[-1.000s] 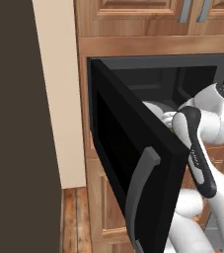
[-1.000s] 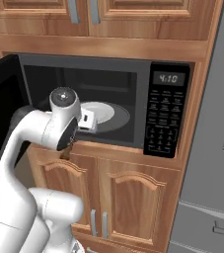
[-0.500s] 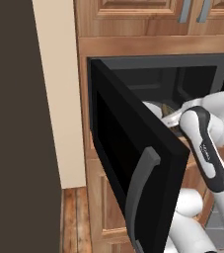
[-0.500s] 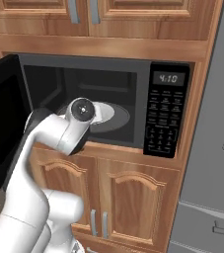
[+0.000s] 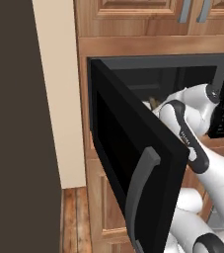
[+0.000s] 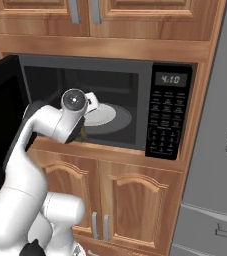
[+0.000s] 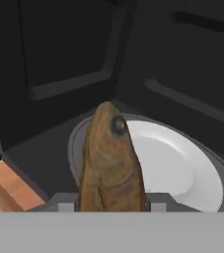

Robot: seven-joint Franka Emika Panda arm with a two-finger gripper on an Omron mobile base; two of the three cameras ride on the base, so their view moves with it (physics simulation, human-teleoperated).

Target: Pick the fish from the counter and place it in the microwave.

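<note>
The black microwave (image 6: 167,120) stands open, its wide door (image 5: 128,158) swung out to the left with the grey bar handle (image 5: 140,192) facing me. My gripper (image 7: 111,203) is shut on the brown-and-tan fish (image 7: 108,163), whose head points into the cavity. In the hand view the fish hangs just in front of the white plate (image 7: 177,168) on the turntable. From the right base view the hand (image 6: 87,112) is at the cavity's front left, with the fish (image 6: 83,133) dangling below it over the threshold. The counter is out of view.
Wooden cabinet doors (image 6: 135,200) sit below the microwave and more cabinets (image 6: 135,15) above it. A grey fridge (image 6: 220,150) stands at the right. A dark wall panel (image 5: 15,123) fills the left side. The open door (image 6: 0,125) hems in the arm's left.
The arm has stretched forward and carried the fish from in front of the opening into the microwave's mouth, toward the plate. The door has stayed open.
</note>
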